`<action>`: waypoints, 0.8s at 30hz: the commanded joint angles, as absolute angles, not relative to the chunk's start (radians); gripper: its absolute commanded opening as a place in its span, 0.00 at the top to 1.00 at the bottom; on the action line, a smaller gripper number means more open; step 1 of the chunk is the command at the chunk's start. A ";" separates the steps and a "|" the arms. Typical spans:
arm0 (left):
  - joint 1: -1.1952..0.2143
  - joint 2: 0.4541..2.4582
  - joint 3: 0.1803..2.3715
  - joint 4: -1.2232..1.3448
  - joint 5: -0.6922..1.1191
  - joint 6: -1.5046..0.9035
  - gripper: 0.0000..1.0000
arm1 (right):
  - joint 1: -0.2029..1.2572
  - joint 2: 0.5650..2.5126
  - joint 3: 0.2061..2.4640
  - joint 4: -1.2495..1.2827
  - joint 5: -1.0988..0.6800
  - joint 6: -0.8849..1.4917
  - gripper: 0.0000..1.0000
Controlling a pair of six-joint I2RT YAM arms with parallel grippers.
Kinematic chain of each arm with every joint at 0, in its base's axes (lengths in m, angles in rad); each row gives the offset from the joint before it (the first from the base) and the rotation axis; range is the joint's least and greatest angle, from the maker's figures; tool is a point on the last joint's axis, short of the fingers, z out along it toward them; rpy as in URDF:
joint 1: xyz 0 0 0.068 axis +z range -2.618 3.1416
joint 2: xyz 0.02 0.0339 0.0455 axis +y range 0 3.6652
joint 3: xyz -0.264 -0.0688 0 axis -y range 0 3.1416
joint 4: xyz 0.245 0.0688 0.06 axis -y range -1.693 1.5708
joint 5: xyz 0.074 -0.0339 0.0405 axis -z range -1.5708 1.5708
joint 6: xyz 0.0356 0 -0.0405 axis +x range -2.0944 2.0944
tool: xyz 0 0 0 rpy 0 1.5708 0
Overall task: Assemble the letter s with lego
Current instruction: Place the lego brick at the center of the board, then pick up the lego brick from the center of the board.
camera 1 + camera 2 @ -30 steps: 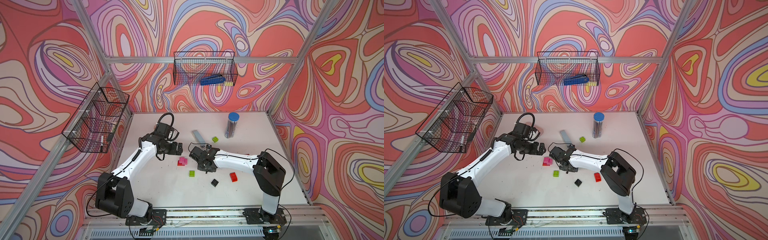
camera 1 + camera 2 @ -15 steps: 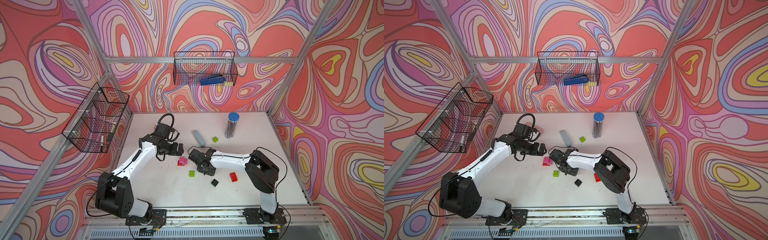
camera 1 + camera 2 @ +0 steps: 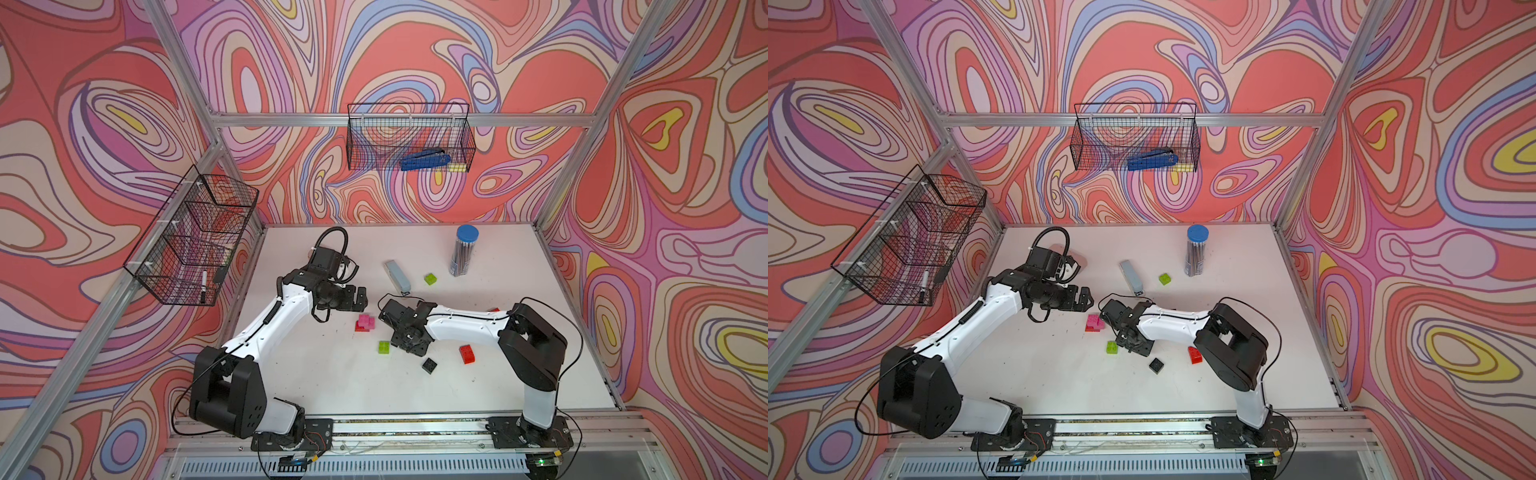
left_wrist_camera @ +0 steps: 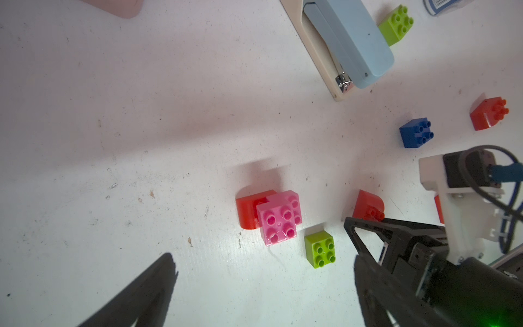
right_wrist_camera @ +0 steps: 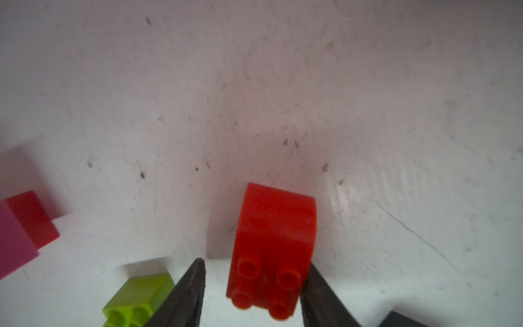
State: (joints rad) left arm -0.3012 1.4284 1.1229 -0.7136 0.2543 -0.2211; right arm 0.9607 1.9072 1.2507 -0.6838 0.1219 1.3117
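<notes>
Right claw (image 5: 254, 263) has opened up over the last second. It was less open, and now its fingers stand partly apart on either side of the red rounded brick (image 5: 276, 240). That brick lies on the table (image 3: 332, 382) with its studs facing the wrist camera. One finger looks to be against the brick and the other has a clear gap, so it's straddling, not pinching. That arm's elbow also swung in toward frame centre and is back out at the right. Nothing else shifted, left arm included.

Left claw (image 3: 362, 300) hangs spread wide, a bit left of centre in both top views, just above the pink-on-red stack (image 3: 365, 322) in the frame. In the left wrist view the stack is a pink brick sitting offset on a red one, roughly mid-frame.

Rest of the lego is loose around the middle of the table:
- lime brick (image 3: 384, 347) sits just below the stack, right beside the right claw
- black brick (image 3: 429, 365) and red brick (image 3: 467, 354) are lower right of that
- second lime brick (image 3: 430, 279) is higher up, next to the grey-blue stapler (image 3: 397, 276)
- blue brick (image 4: 416, 133) only shows in the left wrist view, at the right of frame

Pencil tube (image 3: 463, 251) stands upright above all of that in the frame.
</notes>
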 commanded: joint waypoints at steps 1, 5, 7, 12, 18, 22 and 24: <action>-0.296 1.404 1.114 -0.708 0.256 -0.218 0.00 | 0.966 1.865 1.220 -0.576 0.083 1.318 0.47; -0.297 1.405 1.115 -0.708 0.255 -0.216 0.00 | 0.966 1.870 1.216 -0.524 0.075 1.312 0.47; -0.296 1.406 1.117 -0.711 0.252 -0.215 0.00 | 0.965 1.869 1.224 -0.511 0.071 1.303 0.47; -0.296 1.402 1.117 -0.709 0.252 -0.213 0.00 | 0.966 1.827 1.236 -0.559 0.085 1.253 0.46; -0.296 1.401 1.119 -0.709 0.258 -0.212 0.00 | 0.959 1.719 1.234 -0.647 0.116 1.025 0.46; -0.296 1.394 1.120 -0.707 0.275 -0.223 0.00 | 0.894 1.694 1.212 -0.613 0.094 0.699 0.45; -0.297 1.385 1.123 -0.710 0.287 -0.231 0.00 | 0.856 1.690 1.193 -0.561 0.042 0.534 0.45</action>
